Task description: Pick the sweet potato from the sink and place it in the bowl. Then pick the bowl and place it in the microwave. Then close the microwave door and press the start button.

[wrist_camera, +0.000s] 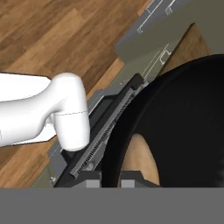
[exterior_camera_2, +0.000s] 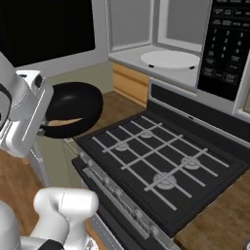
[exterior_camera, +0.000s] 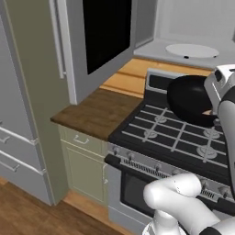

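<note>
A: Even, flat rendered light across the kitchen; no visible lamp, no harsh glare.

B: Soft shading only. The microwave door (exterior_camera: 108,32) window reads solid black, reflecting nothing. Edges look slightly soft and low-resolution, and the bowl (wrist_camera: 183,127) interior shows almost no detail.

The bowl (exterior_camera: 190,102) is round, shallow and matte black; it hangs tilted above the stove, its rim clamped at the 3 o'clock edge in the left base view; the sweet potato (wrist_camera: 143,158), a pale orange-brown tuber, lies inside it near the held rim; the microwave (exterior_camera_2: 168,44) stands open at 12 o'clock, pale inside with a white turntable; the microwave door (exterior_camera: 98,41), grey-framed with black glass, is swung wide.
</note>
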Robot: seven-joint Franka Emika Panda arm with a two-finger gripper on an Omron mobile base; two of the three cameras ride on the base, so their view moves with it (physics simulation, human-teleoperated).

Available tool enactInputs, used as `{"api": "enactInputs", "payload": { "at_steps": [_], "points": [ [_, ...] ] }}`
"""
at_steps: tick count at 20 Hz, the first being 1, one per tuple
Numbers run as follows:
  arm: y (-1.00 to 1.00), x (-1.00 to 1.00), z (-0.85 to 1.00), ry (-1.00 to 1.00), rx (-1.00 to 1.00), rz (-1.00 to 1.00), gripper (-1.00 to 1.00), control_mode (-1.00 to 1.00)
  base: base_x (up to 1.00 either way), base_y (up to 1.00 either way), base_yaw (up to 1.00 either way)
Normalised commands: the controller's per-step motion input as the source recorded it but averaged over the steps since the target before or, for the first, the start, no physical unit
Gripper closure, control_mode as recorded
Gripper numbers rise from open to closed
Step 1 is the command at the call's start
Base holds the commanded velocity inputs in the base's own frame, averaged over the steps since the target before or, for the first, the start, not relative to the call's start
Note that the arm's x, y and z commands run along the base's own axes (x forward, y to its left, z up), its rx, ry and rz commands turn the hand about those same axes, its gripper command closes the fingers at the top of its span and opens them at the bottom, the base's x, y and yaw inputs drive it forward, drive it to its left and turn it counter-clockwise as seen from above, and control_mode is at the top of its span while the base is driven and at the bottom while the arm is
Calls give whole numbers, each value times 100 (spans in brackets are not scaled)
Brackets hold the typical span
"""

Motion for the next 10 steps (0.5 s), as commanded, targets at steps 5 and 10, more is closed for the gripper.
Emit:
{"api": "enactInputs", "payload": {
  "at_steps": [5,10],
  "points": [
    [0,0,0,0,0,0,100,100,23,-2,-18],
    [0,0,0,0,0,0,100,100,23,-4,-20]
  ]
}}
